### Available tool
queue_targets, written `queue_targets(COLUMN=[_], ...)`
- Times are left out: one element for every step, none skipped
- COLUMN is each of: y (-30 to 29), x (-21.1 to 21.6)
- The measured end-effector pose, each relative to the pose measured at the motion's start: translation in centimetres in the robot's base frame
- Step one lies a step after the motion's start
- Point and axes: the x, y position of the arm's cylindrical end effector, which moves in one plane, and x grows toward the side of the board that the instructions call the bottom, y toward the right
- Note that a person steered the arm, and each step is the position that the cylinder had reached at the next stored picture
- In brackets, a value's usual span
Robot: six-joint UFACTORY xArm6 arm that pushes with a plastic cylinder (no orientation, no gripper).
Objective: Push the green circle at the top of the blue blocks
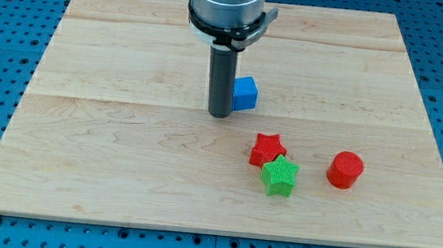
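Observation:
My tip (220, 114) rests on the wooden board (121, 155), just left of centre. A blue cube (246, 93) sits right beside the rod on its right, partly hidden by it; I cannot tell if they touch. A green star (280, 175) lies below and to the right of my tip, touching a red star (267, 149) just above it. No green circle shows in the view. Only one blue block shows.
A red cylinder (345, 169) stands to the right of the two stars. The arm's grey housing (229, 7) hangs over the board's top edge. A blue pegboard (1, 46) surrounds the board.

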Motion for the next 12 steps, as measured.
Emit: queue_targets(y=[0.0, -0.1, -0.8, -0.5, 3.4, 6.2, 8.1, 8.2, 8.5, 8.7, 8.7, 9.8], x=[-0.2, -0.2, 1.1, 2.5, 2.5, 2.3, 2.3, 2.2, 2.0, 1.9, 1.9, -3.5])
